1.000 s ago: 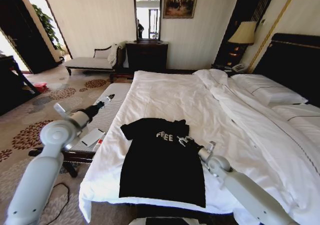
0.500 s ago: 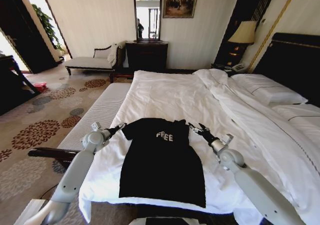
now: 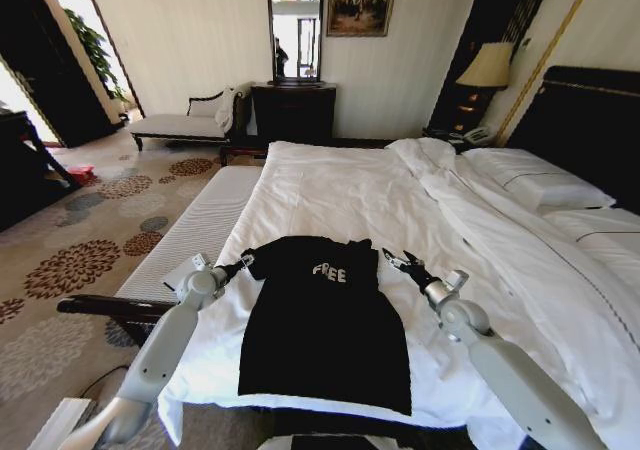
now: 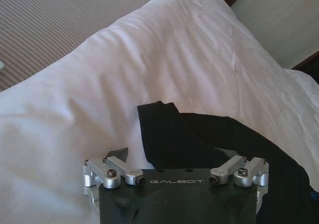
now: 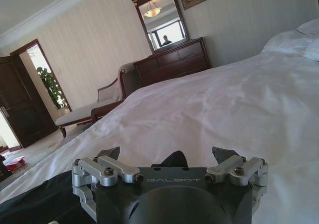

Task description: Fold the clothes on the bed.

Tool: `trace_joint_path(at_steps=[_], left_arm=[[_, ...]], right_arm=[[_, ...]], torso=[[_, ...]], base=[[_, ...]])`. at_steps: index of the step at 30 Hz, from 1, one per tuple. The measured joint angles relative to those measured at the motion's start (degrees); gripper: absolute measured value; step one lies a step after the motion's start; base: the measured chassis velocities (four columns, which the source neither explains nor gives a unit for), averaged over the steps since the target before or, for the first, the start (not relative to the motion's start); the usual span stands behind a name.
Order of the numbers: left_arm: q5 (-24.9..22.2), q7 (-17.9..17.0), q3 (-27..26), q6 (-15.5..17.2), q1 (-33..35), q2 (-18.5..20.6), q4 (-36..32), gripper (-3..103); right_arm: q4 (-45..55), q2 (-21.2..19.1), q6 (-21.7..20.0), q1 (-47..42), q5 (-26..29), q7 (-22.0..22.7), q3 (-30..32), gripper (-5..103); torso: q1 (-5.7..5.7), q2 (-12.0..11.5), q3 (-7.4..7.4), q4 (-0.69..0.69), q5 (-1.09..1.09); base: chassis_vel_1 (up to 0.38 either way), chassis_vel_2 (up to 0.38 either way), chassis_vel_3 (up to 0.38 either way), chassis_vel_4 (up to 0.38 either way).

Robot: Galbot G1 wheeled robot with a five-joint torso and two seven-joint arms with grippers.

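— While both arms reach forward, where is the shirt?
— Black T-shirt (image 3: pixel 325 320), soft fabric, lies flat on the white bed (image 3: pixel 330 195) near its foot edge, long axis running collar-away, hem toward the robot, "FREE" lettering across the chest.
— And the grippers?
— Left gripper (image 3: pixel 243 263) sits at the left sleeve, fingers spread. Right gripper (image 3: pixel 397 261) is beside the right sleeve, fingers spread, holding nothing.
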Motion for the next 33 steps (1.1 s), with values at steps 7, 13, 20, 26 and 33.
trace_joint_path(at_steps=[7, 13, 20, 26, 33], left_arm=[[1.18, 0.46, 0.55, -1.09, -0.52, -0.95, 0.85, 77], [1.79, 0.90, 0.34, -2.26, -0.14, -0.98, 0.29, 50], [2.25, 1.11, -0.55, -3.36, 0.71, -0.93, -0.81, 23], [2.36, 1.15, -0.79, -3.55, 1.08, -0.76, -0.96, 7], [2.22, 1.15, -1.69, -3.55, 1.25, -0.78, -1.36, 0]], right_arm=[[-0.41, 0.02, -0.05, -0.06, -0.01, 0.61, -0.02, 100], [-0.91, -0.02, -0.06, -0.05, -0.03, 0.85, 0.04, 100], [-1.00, 0.15, -0.14, -0.19, -0.20, 1.52, 0.02, 100], [-0.91, 0.25, -0.37, -0.26, -0.23, 2.08, 0.03, 100], [-0.69, 0.31, -0.63, -0.53, -0.26, 3.03, 0.32, 100]], torso=[[0.00, 0.00, 0.00, 0.00, 0.00], [0.00, 0.00, 0.00, 0.00, 0.00], [0.00, 0.00, 0.00, 0.00, 0.00], [0.00, 0.00, 0.00, 0.00, 0.00], [0.00, 0.00, 0.00, -0.01, 0.00]], base=[[0.000, 0.000, 0.000, 0.000], [0.000, 0.000, 0.000, 0.000], [0.000, 0.000, 0.000, 0.000], [0.000, 0.000, 0.000, 0.000], [0.000, 0.000, 0.000, 0.000]])
